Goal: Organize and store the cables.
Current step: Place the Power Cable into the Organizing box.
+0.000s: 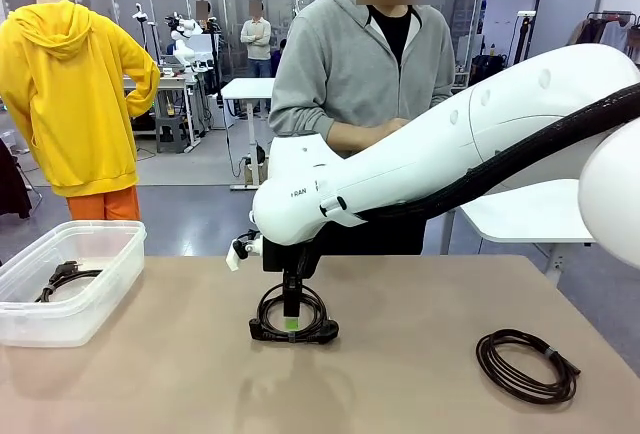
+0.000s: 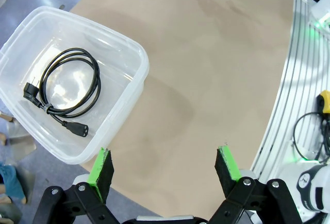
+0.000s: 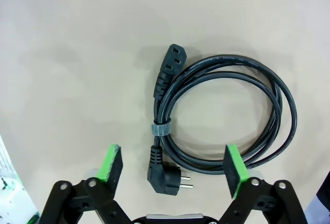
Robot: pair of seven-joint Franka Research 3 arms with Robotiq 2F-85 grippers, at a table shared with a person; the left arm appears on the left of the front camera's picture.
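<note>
One black cable point(image 1: 318, 332) lies coiled on the tan table point(image 1: 430, 294) at the middle. My right gripper point(image 1: 292, 322) hangs straight down over it, jaws open. In the right wrist view that cable point(image 3: 281, 105), bound with a grey strap, lies flat, and its angled plug sits between the open green pads point(image 3: 111, 164) of my right gripper point(image 3: 172, 170), untouched. A dark-brown cable point(image 1: 527, 366) lies coiled at the right front. Another black cable point(image 2: 69, 87) rests inside the clear plastic bin point(image 2: 145, 72), also seen at the left point(image 1: 70, 319). My left gripper point(image 2: 165, 175) hovers open beside the bin, holding nothing.
A person in a grey hoodie point(image 1: 350, 74) stands at the table's far side, hands close to the body. My right arm point(image 1: 450, 144) spans from the right edge to the middle. Bare tabletop lies between the bin and the middle cable.
</note>
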